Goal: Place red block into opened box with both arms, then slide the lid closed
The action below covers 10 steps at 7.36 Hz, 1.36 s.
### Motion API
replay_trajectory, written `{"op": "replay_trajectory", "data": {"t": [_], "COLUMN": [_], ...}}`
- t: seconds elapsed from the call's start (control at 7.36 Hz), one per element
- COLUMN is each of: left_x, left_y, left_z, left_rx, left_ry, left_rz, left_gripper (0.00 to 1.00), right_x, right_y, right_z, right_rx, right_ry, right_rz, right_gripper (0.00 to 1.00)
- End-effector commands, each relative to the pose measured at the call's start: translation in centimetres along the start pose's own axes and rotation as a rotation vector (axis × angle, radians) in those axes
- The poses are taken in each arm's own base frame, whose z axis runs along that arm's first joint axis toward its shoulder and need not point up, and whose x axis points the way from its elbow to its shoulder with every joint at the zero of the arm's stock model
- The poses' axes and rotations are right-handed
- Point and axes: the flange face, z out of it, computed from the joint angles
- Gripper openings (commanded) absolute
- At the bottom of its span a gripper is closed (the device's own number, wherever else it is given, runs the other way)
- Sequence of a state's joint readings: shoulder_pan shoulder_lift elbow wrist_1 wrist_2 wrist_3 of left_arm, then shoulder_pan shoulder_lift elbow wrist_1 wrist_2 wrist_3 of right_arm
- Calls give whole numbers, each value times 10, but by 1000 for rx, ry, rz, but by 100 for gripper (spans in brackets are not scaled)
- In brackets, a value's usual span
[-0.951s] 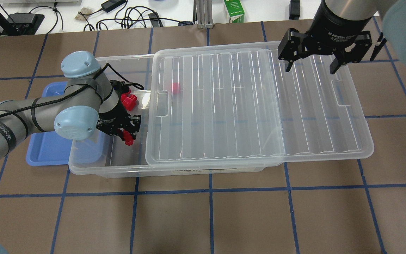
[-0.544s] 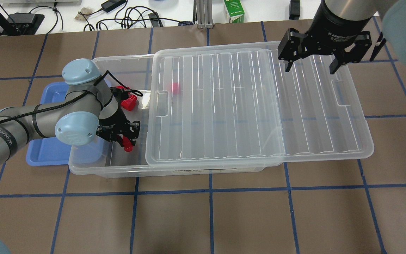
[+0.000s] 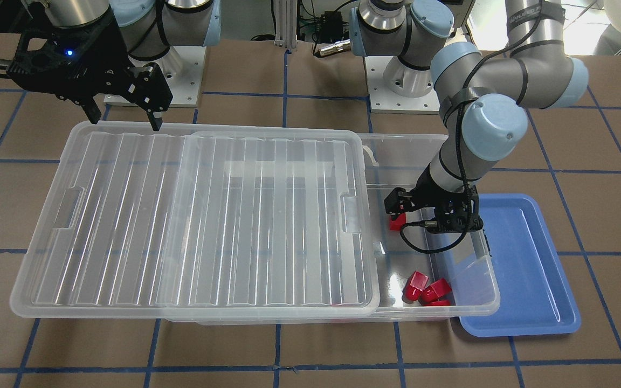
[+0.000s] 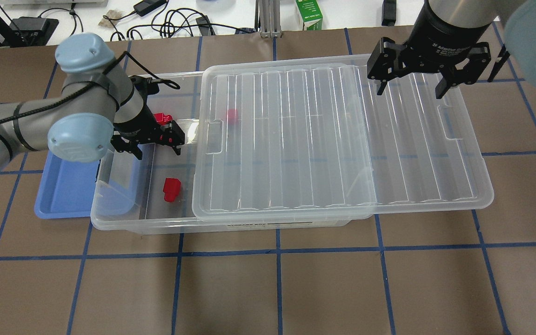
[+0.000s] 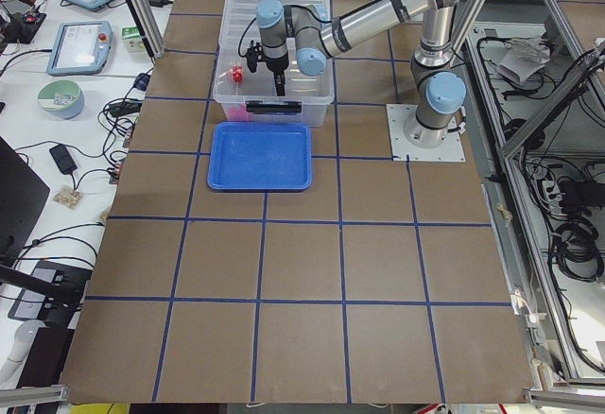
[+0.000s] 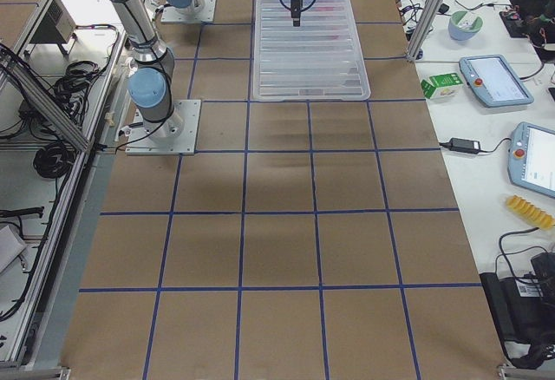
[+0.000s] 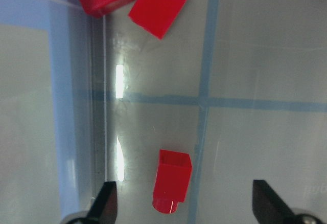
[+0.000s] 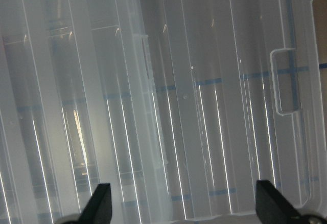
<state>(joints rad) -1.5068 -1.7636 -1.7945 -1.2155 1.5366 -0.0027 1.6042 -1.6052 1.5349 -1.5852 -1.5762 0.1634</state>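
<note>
The red block [image 4: 171, 190] lies loose on the floor of the clear box [image 4: 123, 219], in its uncovered left end. In the left wrist view the red block [image 7: 172, 181] sits below and between my open fingertips. My left gripper [image 4: 156, 152] hangs open over that end, farther back than the block, holding nothing. The ribbed lid [image 4: 296, 139] covers most of the box and overhangs its right end. Above the lid's far right part my right gripper [image 4: 407, 88] stands open and empty, with the lid [image 8: 204, 106] filling its wrist view.
Chunkier red pieces [image 3: 423, 291] lie in the box's far left corner, partly hidden by my left gripper in the overhead view. Another red piece [image 4: 232, 116] shows through the lid. A blue tray [image 4: 63, 195] lies against the box's left end. Cables and a green carton [image 4: 308, 14] lie beyond the table.
My left gripper has opened and let go of the red block, which now rests on the box floor. The gripper has moved up and toward the far side. The right arm has not moved.
</note>
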Motion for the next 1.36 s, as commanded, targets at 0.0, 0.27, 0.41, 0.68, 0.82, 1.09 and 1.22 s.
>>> {"op": "replay_trajectory", "data": {"t": [0.0,0.27,0.41,0.68,0.82,1.09,1.22], "left_x": [5,7,8,14,14,17,18], "left_y": [1,26,39,57,57,51,52], "left_z": [-103,-171,-184,-203,-200,-191,-196], "left_rx": [6,56,84,131,122,104,117], "left_ry": [-1,-7,-7,-6,-14,-14,-11], "left_rz": [4,7,16,45,47,50,52], "left_gripper": [100,100,100,100,100,100,100], "right_x": [33,146,190,234,234,233,233], "right_y": [-14,-43,-48,-60,-47,-36,-33], "right_z": [1,5,26,78,116,167,175], "right_rx": [2,-10,-45,15,-17,12,-3], "right_ry": [10,25,17,69,56,79,72], "right_rz": [-9,-82,-106,-234,-227,-228,-225], "right_gripper": [100,100,100,100,100,100,100]}}
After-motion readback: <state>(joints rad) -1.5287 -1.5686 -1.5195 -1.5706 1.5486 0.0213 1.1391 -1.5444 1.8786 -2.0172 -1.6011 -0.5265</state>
